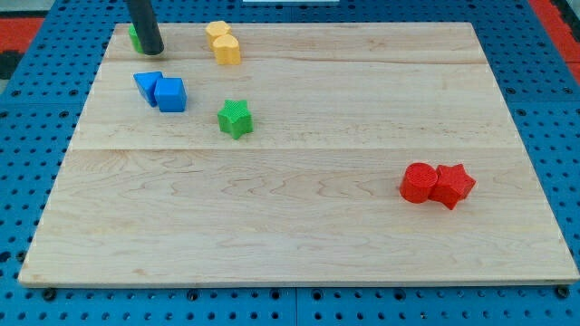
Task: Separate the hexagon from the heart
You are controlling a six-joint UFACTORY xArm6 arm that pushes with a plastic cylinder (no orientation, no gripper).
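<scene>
Two yellow blocks touch each other near the view's top, left of centre. The upper one looks like the hexagon and the lower one like the heart, but the shapes are hard to make out. My tip rests on the board at the top left, about a block's width or two left of the yellow pair and not touching it. A green block sits right behind the rod, mostly hidden by it.
A blue triangle and a blue cube touch each other below my tip. A green star lies below the yellow pair. A red round block and a red star touch at the lower right. The wooden board lies on a blue pegboard.
</scene>
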